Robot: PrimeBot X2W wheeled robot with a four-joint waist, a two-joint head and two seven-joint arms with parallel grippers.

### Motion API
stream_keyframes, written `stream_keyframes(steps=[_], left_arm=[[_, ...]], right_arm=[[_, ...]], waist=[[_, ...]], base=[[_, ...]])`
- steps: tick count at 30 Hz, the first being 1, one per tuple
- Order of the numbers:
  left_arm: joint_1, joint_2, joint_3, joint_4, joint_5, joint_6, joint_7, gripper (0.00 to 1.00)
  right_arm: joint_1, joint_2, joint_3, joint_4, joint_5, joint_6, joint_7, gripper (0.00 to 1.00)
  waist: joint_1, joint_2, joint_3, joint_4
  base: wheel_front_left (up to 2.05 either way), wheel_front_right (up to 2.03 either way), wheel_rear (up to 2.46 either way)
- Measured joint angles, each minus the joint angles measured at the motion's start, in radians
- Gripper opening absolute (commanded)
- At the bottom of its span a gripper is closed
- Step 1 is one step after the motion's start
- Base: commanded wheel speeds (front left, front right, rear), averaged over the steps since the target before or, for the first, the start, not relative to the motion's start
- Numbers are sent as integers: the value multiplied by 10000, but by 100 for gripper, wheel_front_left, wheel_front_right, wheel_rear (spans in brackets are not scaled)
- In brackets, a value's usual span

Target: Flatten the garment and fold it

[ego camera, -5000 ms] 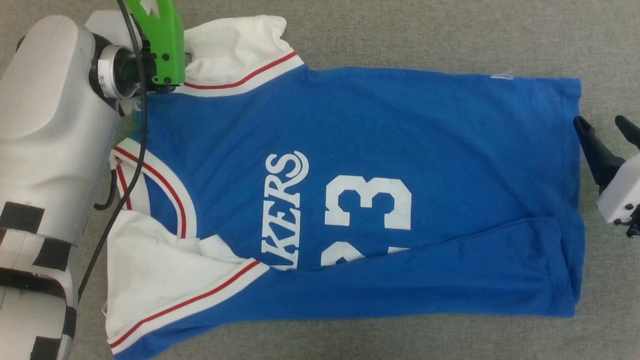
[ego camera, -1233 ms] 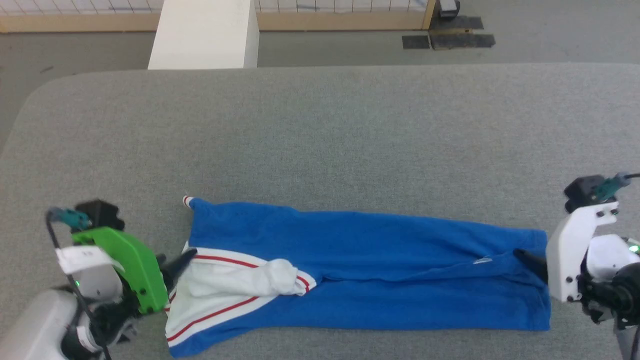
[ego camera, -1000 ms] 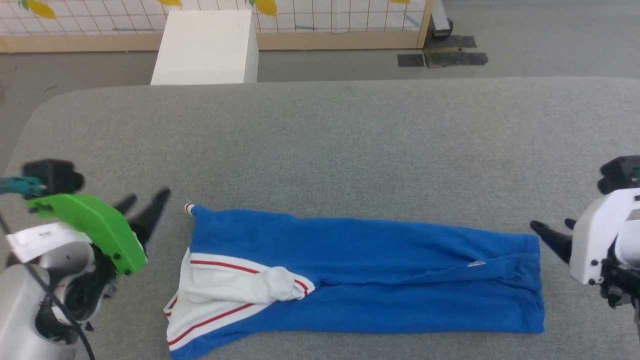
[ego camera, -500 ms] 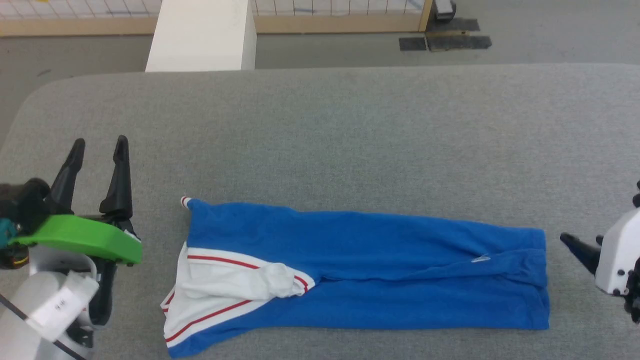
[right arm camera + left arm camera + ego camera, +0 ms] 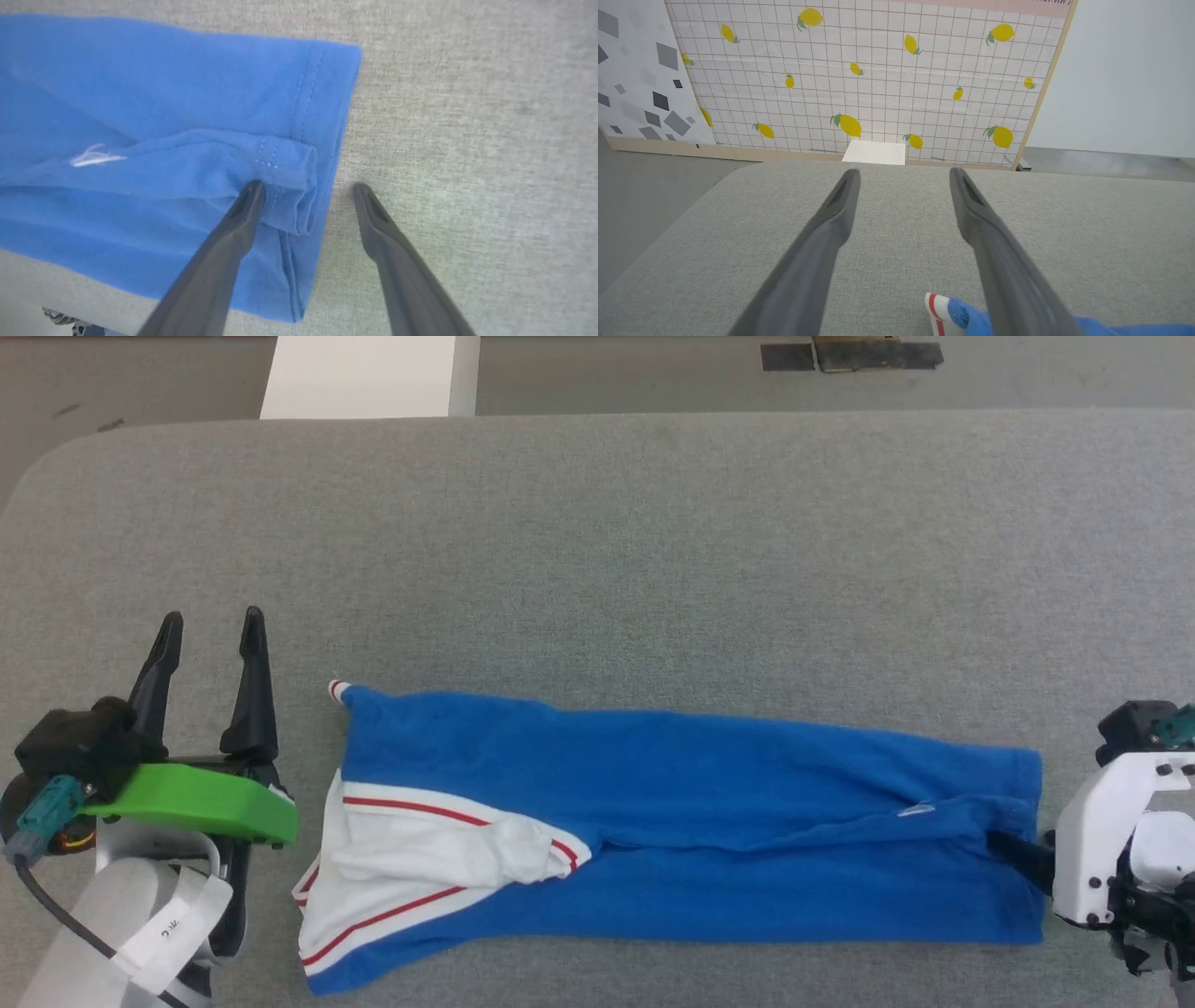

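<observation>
The left gripper (image 5: 213, 614) has swung off the collar end and now points straight away from the robot. The right gripper (image 5: 307, 185) has closed in on the hem, which it stood clear of half a second ago.

At far left, the left gripper is spread wide and empty, held level above the grey tabletop (image 5: 597, 569) just beside the collar end, on a pale forearm rising from the lower corner.

The garment (image 5: 700, 821) lies across the middle as a long blue band, folded lengthwise, with a white sleeve (image 5: 420, 859) bunched on top at its left end.

At far right, the right gripper tilts down and inward, also wide and gripping nothing. One finger rests on the hem (image 5: 289, 186) and the other is over bare tabletop.

The likely risk is that closing here pinches only the top flap, so a pull would drag the fold open.
</observation>
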Motion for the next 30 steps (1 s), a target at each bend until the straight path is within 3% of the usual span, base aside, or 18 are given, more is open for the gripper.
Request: stream_keyframes(steps=[15,16,17,18,30], left_arm=[[231,-506,535,-29,571,-339,-44,100],[267,-539,560,-29,608,-347,-44,100],[308,-566,594,-29,625,-349,-44,100],[337,-585,629,-31,627,-351,-44,100],[603,-742,1003,-98,763,-512,-44,100]], right_arm=[[-697,-324,1820,476,943,-15,-387,100],[-731,-345,1845,529,970,-15,-374,68],[-755,-380,1893,571,988,-15,-366,25],[-768,-403,1906,600,991,-13,-364,0],[-819,-502,1298,748,805,6,-150,0]], waist=[[0,0,28,-35],[0,0,14,-33],[0,0,-2,-32],[0,0,-8,-32],[0,0,-154,-144]], base=[[0,0,0],[0,0,0],[0,0,0],[0,0,0],[0,0,0]])
